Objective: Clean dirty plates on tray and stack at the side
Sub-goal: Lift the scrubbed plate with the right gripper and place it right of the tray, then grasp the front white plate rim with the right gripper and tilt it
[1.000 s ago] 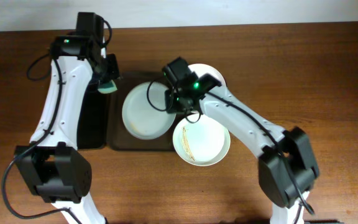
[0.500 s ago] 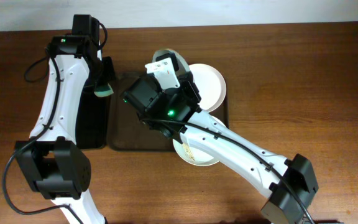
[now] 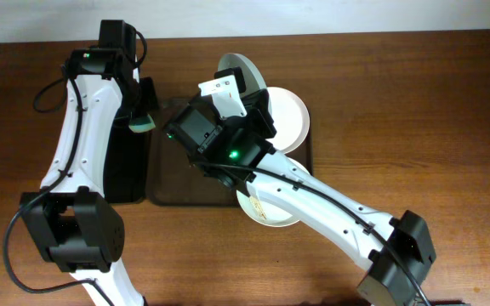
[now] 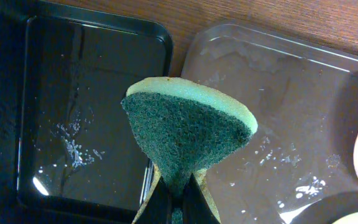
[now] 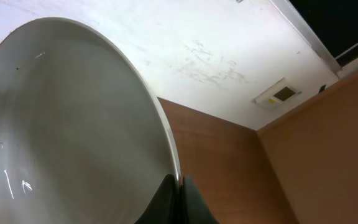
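My right gripper (image 3: 243,88) (image 5: 179,185) is shut on the rim of a white plate (image 3: 240,70) (image 5: 73,124) and holds it up on edge above the back of the dark brown tray (image 3: 184,189). A second white plate (image 3: 286,119) lies at the tray's back right. A third plate (image 3: 266,212) with yellowish streaks lies at the tray's front edge, partly hidden under my right arm. My left gripper (image 3: 145,115) (image 4: 179,202) is shut on a green and yellow sponge (image 3: 145,124) (image 4: 188,124), hovering over the tray's left rim (image 4: 291,112).
A smaller glossy black tray (image 3: 126,174) (image 4: 73,93), wet with droplets, stands just left of the brown tray. My raised right arm crosses over the brown tray's middle. Brown wooden tabletop (image 3: 415,102) lies to the right.
My right gripper has lifted the plate off the tray's left side and tipped it up on edge near the back. My left gripper with the sponge has barely moved.
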Controlling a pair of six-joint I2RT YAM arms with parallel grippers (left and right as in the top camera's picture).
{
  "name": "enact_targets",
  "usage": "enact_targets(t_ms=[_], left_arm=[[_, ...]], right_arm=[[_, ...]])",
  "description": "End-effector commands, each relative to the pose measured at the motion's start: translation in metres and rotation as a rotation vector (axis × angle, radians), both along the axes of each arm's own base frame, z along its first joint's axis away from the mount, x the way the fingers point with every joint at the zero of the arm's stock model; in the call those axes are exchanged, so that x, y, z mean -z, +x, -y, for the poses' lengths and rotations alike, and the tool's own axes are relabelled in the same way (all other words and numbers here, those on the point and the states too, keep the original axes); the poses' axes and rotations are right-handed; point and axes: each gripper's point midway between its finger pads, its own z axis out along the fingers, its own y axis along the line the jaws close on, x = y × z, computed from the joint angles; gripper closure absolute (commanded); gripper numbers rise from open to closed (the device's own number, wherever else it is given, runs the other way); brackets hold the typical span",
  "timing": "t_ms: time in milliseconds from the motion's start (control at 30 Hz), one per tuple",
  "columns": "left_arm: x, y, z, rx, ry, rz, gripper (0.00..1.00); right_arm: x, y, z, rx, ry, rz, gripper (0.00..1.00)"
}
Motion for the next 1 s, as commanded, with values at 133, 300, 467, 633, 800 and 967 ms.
enact_targets(t_ms=[133, 300, 467, 633, 800, 967], left_arm=[[0.004, 0.001, 0.002, -0.010, -0.013, -0.009, 1.00], [0.004, 0.000, 0.001, -0.010, -0.013, -0.014, 0.99], [0.005, -0.001, 0.001, -0.011, -0.013, -0.018, 1.00], [0.007, -0.003, 0.001, -0.010, -0.013, -0.024, 0.99], [0.007, -0.002, 0.002, -0.008, -0.013, -0.022, 1.00], [0.006, 0.001, 0.003, -0.008, -0.014, -0.008, 0.99]], right_arm=[[-0.029, -0.017, -0.011, -0.034, 0.017, 0.057, 0.96], [0.002, -0.008, -0.020, -0.107, 0.173, -0.087, 0.96], [0.081, 0.006, 0.002, -0.310, 0.840, -0.748, 0.96], [0.091, 0.046, 0.206, 0.078, 1.095, -0.656, 0.96], [0.158, -0.013, 0.401, 0.703, 1.129, -0.474, 0.96], [0.241, -0.045, 0.382, 0.739, 1.130, -0.567, 0.96]])
